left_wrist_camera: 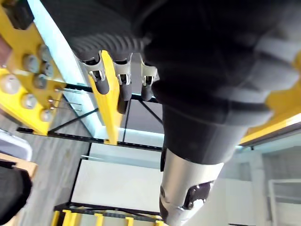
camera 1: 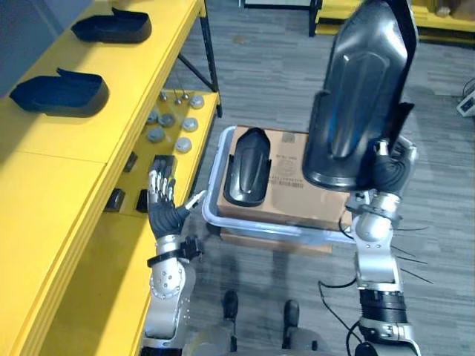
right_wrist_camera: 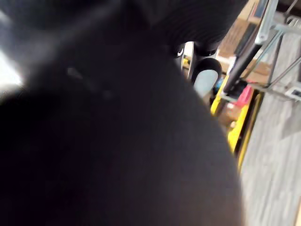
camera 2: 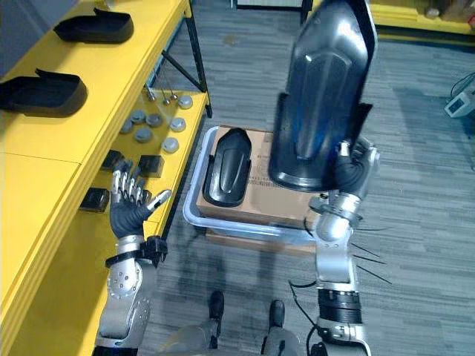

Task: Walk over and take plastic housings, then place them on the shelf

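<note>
carrying: the right hand (camera 1: 392, 169) has a large black plastic housing (camera 1: 360, 96) raised upright in front of the robot, broad end down at the hand, narrow end up.
right hand grip: cannot tell how far it is closed; the held housing hides some of the fingers past the dark ribbed cover, and the right wrist view is taken up by its dark surface.
left hand (camera 1: 166, 213): open, fingers straight and slightly spread, holding nothing, hovering just beside the edge of the shelf's lower board.
shelf (camera 1: 133, 81): yellow, on the robot's left; its top board already carries a near housing (camera 1: 59, 93) and a far housing (camera 1: 111, 26), well apart, with bare board on the robot's side of them.
lower board: round metal parts (camera 1: 167, 122) and small black blocks (camera 1: 162, 165) lie close to the left hand.
floor stock: a spare housing (camera 1: 249, 167) lies on a cardboard box (camera 1: 297, 185) inside a grey tray (camera 1: 215, 178), between the two arms.
step, as judged: the held housing is lifted and must cross leftward to the top board; placing is not yet done.
risk, tipping: the held housing stands tall above the hand, so a quick swing could make it lean and slip out.
risk, collision: a low sweep could clip the shelf edge or the left hand, which stands in the path.
risk, crowding: setting down too far along could knock the near housing.
risk, drop: a fall here would likely land on the spare housing or the tray rim.
</note>
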### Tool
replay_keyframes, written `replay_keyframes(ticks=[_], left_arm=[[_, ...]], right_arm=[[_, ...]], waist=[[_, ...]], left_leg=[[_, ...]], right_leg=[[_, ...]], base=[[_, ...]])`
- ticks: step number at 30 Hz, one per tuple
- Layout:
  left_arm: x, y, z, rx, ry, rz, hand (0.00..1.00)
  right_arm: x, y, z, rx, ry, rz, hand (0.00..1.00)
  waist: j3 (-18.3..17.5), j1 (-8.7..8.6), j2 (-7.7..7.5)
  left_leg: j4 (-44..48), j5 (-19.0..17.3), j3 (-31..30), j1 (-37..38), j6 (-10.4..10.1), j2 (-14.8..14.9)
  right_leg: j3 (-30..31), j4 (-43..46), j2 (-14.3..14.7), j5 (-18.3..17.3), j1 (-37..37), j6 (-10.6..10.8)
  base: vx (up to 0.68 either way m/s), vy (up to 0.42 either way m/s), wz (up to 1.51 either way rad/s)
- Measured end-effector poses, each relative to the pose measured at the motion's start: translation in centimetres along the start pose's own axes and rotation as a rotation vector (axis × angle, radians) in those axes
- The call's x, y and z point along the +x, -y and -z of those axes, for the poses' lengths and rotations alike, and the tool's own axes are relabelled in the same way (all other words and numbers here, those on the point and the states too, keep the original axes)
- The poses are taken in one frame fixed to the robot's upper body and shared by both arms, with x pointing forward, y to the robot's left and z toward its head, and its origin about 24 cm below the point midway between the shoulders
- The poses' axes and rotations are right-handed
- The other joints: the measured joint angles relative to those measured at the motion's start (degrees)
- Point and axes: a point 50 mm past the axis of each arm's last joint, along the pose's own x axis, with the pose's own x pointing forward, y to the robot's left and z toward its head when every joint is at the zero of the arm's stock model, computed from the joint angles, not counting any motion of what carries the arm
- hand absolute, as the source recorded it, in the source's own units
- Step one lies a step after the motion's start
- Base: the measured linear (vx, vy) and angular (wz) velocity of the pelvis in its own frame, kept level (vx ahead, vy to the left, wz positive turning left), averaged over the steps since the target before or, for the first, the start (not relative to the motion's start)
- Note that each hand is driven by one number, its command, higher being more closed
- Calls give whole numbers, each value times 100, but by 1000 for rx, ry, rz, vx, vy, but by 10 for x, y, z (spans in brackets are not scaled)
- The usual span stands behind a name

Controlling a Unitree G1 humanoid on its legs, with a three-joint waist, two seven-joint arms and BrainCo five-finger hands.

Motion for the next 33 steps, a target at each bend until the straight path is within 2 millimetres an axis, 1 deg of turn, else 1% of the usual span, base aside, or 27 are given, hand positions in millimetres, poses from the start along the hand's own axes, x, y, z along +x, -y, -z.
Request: replay_keyframes(ticks=[4, 6, 11, 13, 14, 16, 19, 24, 30, 33], left_arm=[[-1, 19, 1, -33, -14, 70, 0], [0, 23, 1, -56, -23, 76, 0], [1, 26, 2, -55, -43, 99, 0], [-2, 31, 4, -55, -56, 127, 0], [-4, 37, 6, -59, -66, 157, 0], [-2, 45, 10, -57, -77, 192, 0], [-2, 44, 12, -37, -91, 197, 0], [-3, 42, 20, -16, -126, 191, 0], [-1, 39, 20, -9, -128, 185, 0], [-2, 37, 23, -2, -137, 179, 0]], right_arm=[[-17, -33, -18, 88, 29, -156, 100], [-22, -41, -24, 114, 46, -201, 100], [-30, -47, -26, 115, 52, -270, 100], [-37, -52, -26, 113, 60, -318, 100], [-41, -55, -28, 115, 75, -348, 100], [-43, -58, -30, 119, 83, -373, 100], [-44, -58, -26, 99, 85, -386, 100], [-45, -58, -16, 50, 79, -415, 100], [-46, -57, -11, -13, 98, -434, 100], [-43, -53, -5, -40, 88, -420, 100]], waist=[[-138, 0, -30], [-169, 2, -47], [-350, -6, -75], [-441, -5, -78], [-492, -5, -76], [-556, 2, -85], [-632, -1, -113], [-712, 0, -115], [-722, 3, -118], [-729, 7, -127]], left_leg=[[-23, -24, 78, 112, -29, 8], [-23, -27, 149, 117, -34, 19], [-25, -43, 174, 115, -57, 21], [-25, -42, 173, 116, -57, 22], [-25, -41, 173, 117, -56, 24], [-24, -39, 173, 118, -55, 30], [-25, -37, 173, 133, -53, 34], [-26, -37, 172, 147, -52, 36], [-28, -34, 154, 156, -48, 37], [-28, -19, 135, 171, -26, 37]], right_leg=[[70, -2, 5, 2, 74, -2], [96, -6, 10, 10, 67, -12], [121, -31, 11, 17, 57, -21], [124, -34, 13, 21, 57, -22], [126, -33, 14, 28, 58, -20], [124, -33, 20, 38, 61, -15], [127, -31, 24, 38, 68, -15], [126, -25, 27, 29, 77, -25], [123, -20, 30, 21, 83, -26], [118, -17, 30, 17, 110, -19]], base=[[-23, -2, -7], [-30, 8, -8], [-7, 6, -4], [0, 0, 0], [0, 0, 0], [0, 0, 0], [8, -2, -2], [0, 0, 0], [0, 0, 0], [0, 0, 2]])
